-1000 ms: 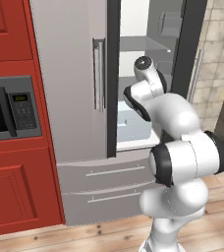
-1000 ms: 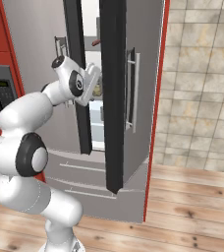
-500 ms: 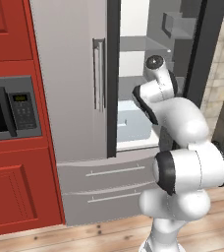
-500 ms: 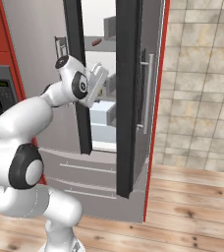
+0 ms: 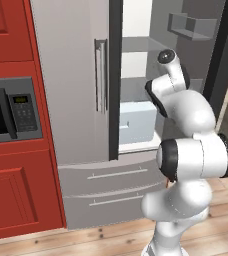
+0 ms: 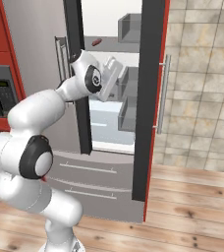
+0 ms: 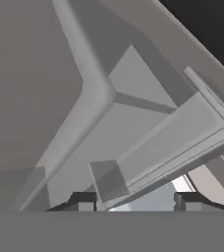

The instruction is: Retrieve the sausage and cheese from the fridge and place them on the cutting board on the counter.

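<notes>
The fridge (image 5: 76, 75) is plain brushed grey outside, with a black strip down each door edge and white back walls inside. Its shelves and door bins (image 6: 127, 27) are mid-grey; a crisper bin (image 5: 136, 122) is pale blue-white. On an upper shelf the sausage (image 6: 97, 42) shows dark red-brown. Cabinets (image 5: 11, 200) at the left are bright red, around a grey microwave (image 5: 8, 117) with a black window and a small green display. The floor (image 6: 192, 211) is light tan wood planks with darker knots. The right wall (image 6: 202, 74) is beige mottled tile. The arm (image 5: 191, 150) is glossy white with dark joints. The pincer (image 7: 136, 203) tips are dark grey.
</notes>
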Motion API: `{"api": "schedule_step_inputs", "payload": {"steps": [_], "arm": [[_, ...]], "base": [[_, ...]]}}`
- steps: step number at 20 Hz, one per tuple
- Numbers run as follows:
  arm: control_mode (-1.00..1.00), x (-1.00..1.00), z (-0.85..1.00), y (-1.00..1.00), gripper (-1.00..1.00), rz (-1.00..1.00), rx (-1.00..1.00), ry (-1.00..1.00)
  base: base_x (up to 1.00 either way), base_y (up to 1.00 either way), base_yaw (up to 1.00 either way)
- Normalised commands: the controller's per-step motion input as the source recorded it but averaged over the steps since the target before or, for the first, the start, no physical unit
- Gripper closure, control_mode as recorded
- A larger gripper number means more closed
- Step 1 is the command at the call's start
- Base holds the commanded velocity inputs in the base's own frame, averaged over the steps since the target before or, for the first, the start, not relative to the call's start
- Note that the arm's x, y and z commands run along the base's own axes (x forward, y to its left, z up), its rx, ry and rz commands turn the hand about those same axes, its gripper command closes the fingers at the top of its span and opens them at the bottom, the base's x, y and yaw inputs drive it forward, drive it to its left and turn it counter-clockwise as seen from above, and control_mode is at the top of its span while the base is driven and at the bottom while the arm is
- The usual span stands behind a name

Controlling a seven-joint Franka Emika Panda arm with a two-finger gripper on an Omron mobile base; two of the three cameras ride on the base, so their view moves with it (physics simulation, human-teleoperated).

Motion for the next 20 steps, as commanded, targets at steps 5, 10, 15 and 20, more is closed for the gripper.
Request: {"api": "schedule_step_inputs", "payload": {"steps": [5,10,15,20], "arm": [[-1.00,-0.53,0.00,0.59,-1.00,-0.04,0.02,-0.02],[-1.00,-0.90,0.01,1.00,-1.00,0.12,0.00,-0.01],[-1.00,-0.79,0.32,0.96,-1.00,0.67,-0.09,0.11],[-1.00,-0.52,0.01,0.46,-1.00,0.94,-0.19,0.03]], "base": [[0.00,0.00,0.00],[0.00,0.00,0.00],[0.00,0.00,0.00],[0.00,0.00,0.00]]}}
